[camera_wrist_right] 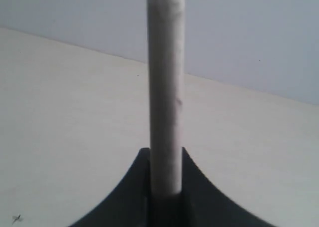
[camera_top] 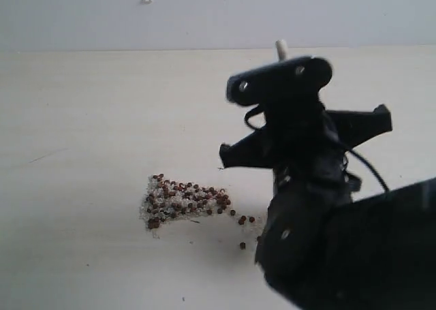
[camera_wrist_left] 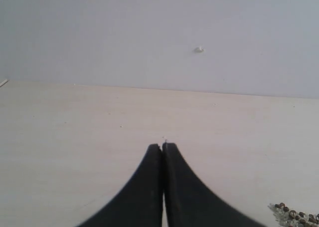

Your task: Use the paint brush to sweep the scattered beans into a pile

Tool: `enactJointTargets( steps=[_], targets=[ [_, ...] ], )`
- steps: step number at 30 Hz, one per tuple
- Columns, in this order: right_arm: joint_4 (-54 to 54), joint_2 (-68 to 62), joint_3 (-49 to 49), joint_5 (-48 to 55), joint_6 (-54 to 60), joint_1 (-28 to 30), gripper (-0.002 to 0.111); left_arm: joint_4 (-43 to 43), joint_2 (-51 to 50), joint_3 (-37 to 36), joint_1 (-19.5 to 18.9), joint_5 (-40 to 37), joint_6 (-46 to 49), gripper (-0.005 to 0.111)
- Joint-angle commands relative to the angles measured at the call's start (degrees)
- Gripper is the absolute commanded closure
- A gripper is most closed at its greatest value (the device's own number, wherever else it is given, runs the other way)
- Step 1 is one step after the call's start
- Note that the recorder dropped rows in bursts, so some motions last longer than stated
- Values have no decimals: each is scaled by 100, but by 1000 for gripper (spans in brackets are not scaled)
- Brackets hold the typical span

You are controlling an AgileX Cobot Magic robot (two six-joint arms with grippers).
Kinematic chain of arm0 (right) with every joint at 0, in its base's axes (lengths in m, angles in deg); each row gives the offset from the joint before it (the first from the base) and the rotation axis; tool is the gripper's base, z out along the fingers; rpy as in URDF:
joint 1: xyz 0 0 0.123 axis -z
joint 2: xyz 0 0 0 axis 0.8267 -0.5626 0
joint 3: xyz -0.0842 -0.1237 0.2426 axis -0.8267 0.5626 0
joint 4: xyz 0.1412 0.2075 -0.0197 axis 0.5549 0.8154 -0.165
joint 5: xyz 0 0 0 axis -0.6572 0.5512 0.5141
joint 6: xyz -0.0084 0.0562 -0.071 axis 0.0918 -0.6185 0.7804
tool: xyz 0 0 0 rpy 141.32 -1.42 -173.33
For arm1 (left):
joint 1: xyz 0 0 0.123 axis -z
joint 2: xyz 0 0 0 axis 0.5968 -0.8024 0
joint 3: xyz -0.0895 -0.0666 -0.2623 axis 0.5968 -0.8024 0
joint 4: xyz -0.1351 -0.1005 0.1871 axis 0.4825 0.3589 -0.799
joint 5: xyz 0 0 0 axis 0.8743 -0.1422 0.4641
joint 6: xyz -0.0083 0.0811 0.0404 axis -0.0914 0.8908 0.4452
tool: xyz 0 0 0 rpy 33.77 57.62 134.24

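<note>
Clenched around the pale handle of the paint brush (camera_wrist_right: 165,87) at the right jaws; pressed together on nothing at the left jaws. On the worktop (camera_top: 82,153), left of the right arm (camera_top: 306,208): the pile (camera_top: 180,202), with few loose beans (camera_top: 242,220) just right of it.

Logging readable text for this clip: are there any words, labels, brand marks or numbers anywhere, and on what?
None can be read in any view.
The paint brush, the right gripper shut on its handle, the left gripper, the table and the wall show no lettering.
</note>
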Motion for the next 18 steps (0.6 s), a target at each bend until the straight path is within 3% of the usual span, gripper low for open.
enactJointTargets(
  steps=[1,18],
  targets=[
    [155,-706,-122,231,-119,-463,108,44,29,-2,42,-17,6,107],
    [531,-2171,-1596,231,-119,-524,108,44,29,-2,42,-17,6,107]
  ],
)
